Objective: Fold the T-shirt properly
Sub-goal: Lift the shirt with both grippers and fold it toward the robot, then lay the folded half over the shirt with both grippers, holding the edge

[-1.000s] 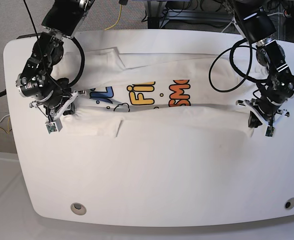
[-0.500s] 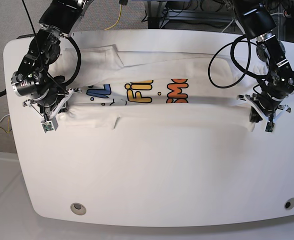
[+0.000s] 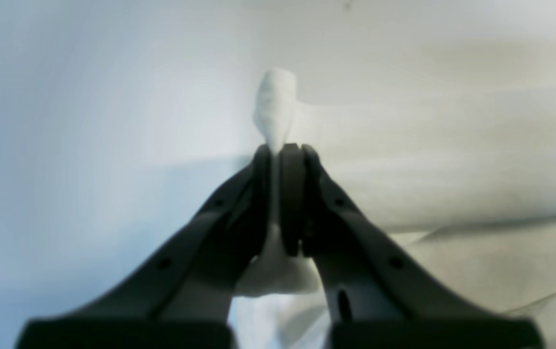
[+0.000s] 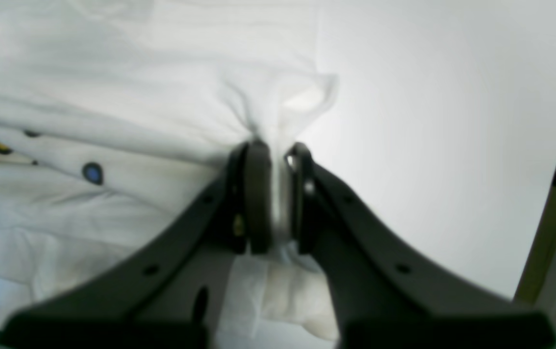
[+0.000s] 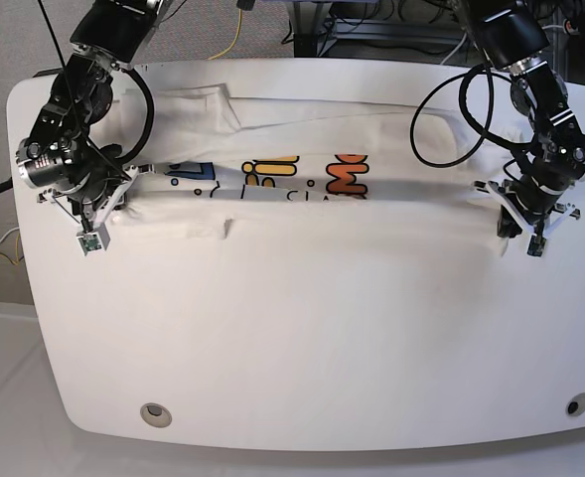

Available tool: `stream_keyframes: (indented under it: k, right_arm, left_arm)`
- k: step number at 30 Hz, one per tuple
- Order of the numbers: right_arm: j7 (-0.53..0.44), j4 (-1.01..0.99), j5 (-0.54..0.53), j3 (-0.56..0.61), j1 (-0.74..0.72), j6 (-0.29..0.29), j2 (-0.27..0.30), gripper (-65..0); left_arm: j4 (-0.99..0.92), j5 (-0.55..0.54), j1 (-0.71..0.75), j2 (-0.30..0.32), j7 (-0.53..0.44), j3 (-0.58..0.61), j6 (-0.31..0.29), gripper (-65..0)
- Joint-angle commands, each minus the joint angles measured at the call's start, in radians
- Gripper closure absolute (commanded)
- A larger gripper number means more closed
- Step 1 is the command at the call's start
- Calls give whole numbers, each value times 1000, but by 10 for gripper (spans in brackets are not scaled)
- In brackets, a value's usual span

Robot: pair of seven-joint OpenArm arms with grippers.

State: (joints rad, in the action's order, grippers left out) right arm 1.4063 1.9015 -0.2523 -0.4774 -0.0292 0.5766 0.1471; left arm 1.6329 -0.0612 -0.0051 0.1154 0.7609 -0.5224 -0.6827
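Spanning the far half of the white table (image 5: 302,338), the T-shirt (image 5: 302,214) lies with its long axis left to right, print facing up. The left gripper (image 3: 278,150) and right gripper (image 4: 273,150), jaws clamped together, each pinch bunched fabric at opposite ends.

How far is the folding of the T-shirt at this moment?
Done: the near half of the T-shirt is turned over, plain side up, and only the lower parts of the coloured letters show. In hand: the left gripper and the right gripper each pinch a bunch of cloth at opposite ends of this flap, their jaws shut on it. Left: lay the flap flat, release, and fold the long strip shorter.
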Motion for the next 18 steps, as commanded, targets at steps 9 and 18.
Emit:
stream_keyframes:
  k: [9,18]
  right_arm:
    - [-10,40,0,-1,54,1,35,-69]
    - [-10,40,-5,-1,105,1,38,-69]
  left_arm:
    - [34,-10,-8,40,39,-2,1,-29]
    - [80,-9,29,37,41,0,1,-29]
